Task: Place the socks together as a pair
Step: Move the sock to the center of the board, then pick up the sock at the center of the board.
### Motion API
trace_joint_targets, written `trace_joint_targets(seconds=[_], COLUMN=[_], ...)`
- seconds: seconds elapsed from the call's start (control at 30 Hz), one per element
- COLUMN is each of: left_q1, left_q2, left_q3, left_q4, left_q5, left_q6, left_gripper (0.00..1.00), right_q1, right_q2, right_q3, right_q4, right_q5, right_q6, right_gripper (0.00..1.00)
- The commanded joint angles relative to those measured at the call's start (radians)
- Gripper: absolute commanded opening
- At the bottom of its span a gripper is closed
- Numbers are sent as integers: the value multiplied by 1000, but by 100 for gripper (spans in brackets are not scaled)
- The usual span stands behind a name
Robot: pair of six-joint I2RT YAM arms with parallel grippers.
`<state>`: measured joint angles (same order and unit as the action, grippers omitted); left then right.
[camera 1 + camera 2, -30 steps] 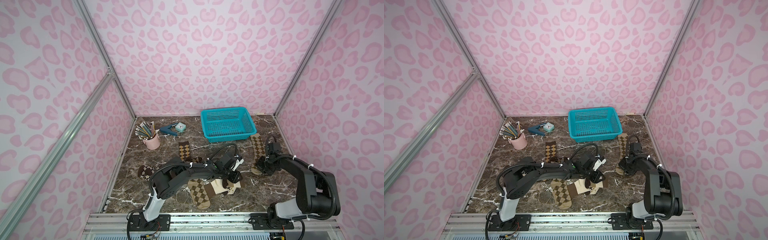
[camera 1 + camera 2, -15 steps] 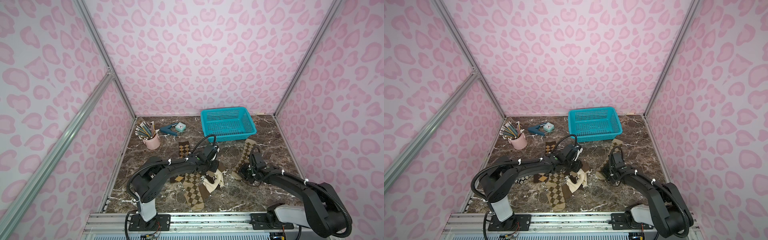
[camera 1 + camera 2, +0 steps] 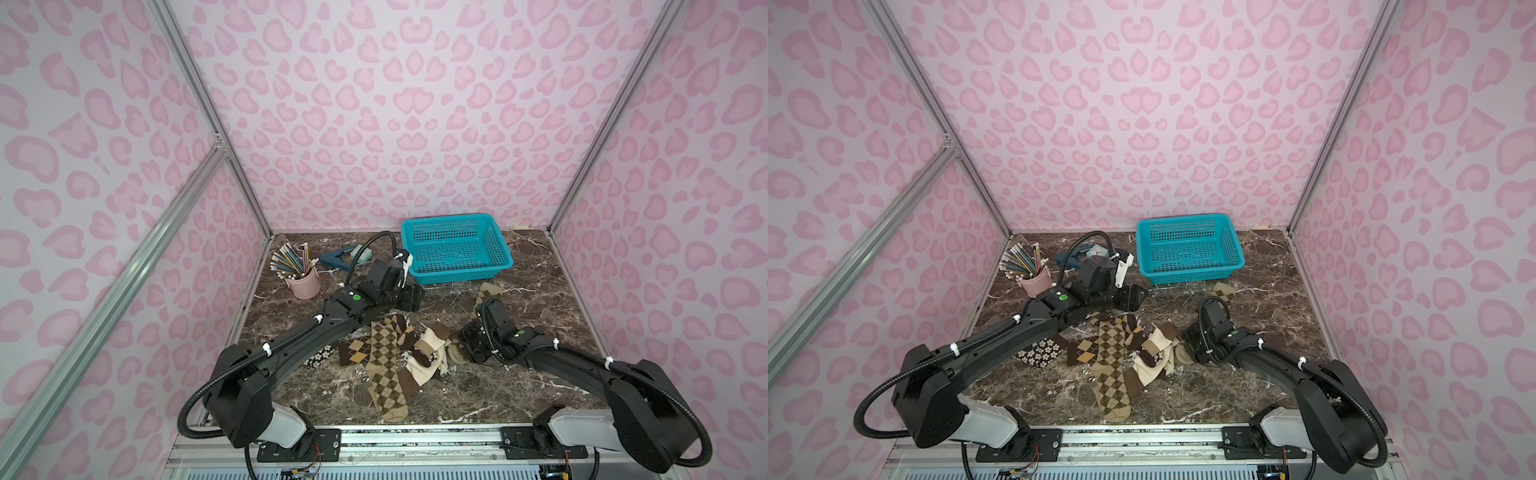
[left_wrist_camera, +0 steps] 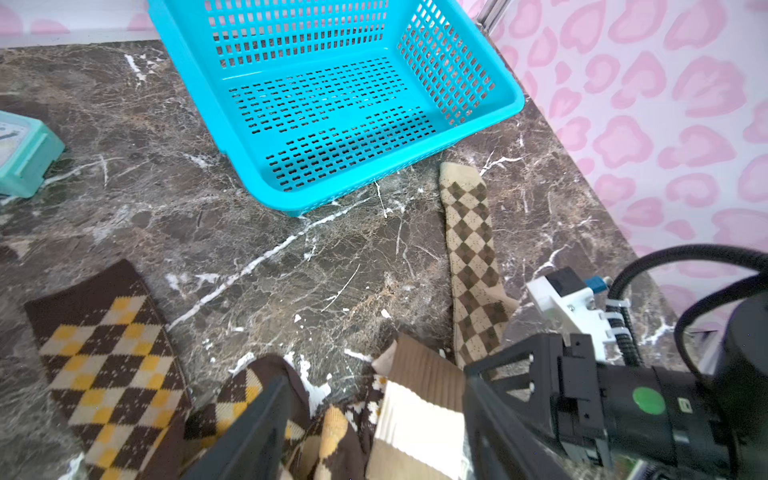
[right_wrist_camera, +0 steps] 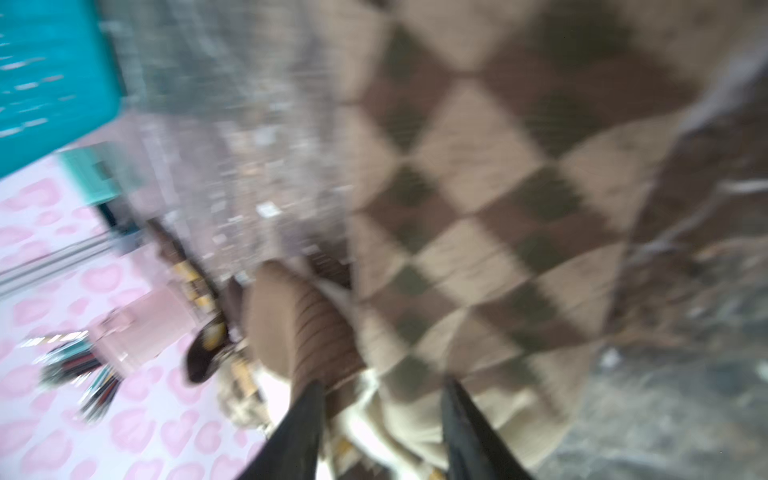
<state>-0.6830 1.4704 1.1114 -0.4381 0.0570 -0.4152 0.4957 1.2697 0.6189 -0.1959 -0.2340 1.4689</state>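
Several socks lie heaped mid-table in both top views: a long tan argyle sock point(image 3: 386, 374), a dark brown and yellow argyle sock point(image 3: 353, 351), a flowered sock point(image 3: 318, 357) and a cream-and-brown striped sock point(image 3: 428, 353). A second tan argyle sock point(image 4: 469, 241) runs from the basket's corner to the heap, partly under my right arm. My left gripper point(image 4: 374, 415) hovers open behind the heap, with the striped and dark argyle socks below its jaws. My right gripper point(image 5: 384, 411) is open low over that second tan sock's end, beside the striped sock; this view is blurred.
A teal mesh basket point(image 3: 457, 249) stands at the back right. A pink cup of pencils point(image 3: 301, 282), a blue tool point(image 3: 334, 259) and a small teal box point(image 4: 25, 153) sit at the back left. Pink patterned walls close in three sides.
My right gripper dragged the second tan argyle sock from the right wall toward the heap, then opened. My left gripper moved left and back off the heap and opened.
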Motion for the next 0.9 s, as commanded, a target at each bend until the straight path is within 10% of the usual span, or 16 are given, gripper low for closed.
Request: trace_joint_targets(seconds=[0.0, 0.33, 0.63, 0.87], left_q1=[24, 146, 156, 23], left_q2=[-77, -347, -437, -537], left_q3=[-34, -185, -211, -231], left_q4=[-103, -209, -237, -365], left_q5=[47, 127, 166, 94], left_q6=[-81, -193, -85, -76], left_gripper=[78, 96, 95, 93], right_q1=[-18, 174, 438, 320], right_q2=[-58, 11, 256, 198], right_q3=[78, 219, 210, 182], right_q4=[-140, -293, -153, -145], right_q5=[2, -392, -496, -409], right_q6=[-153, -643, -734, -679], right_gripper=[61, 67, 62, 64])
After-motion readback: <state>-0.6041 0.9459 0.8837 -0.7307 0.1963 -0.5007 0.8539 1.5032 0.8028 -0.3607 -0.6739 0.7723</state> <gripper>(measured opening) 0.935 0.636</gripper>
